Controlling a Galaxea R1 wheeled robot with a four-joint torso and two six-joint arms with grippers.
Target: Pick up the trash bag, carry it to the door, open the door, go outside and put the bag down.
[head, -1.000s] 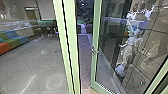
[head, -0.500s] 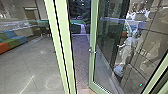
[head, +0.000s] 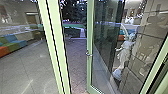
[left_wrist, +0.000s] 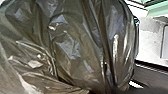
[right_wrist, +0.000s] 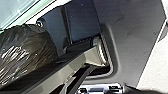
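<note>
Orange, green and blue seats (head: pixel 10 45) way left, then a pale green post (head: pixel 58 50), then paving (head: pixel 75 55) through the gap, then the door (head: pixel 90 37), standing open. Trash bag (left_wrist: pixel 72 47) is bulging right up by my left wrist; can't tell if either end effector is open, closed or gripping it. I'd call this the heading-out step: line up with the gap, keep the bag off the frame.

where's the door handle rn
The handle is just right of the middle in the head view, on the left edge of the open door, beside the gap showing the paving.
</note>
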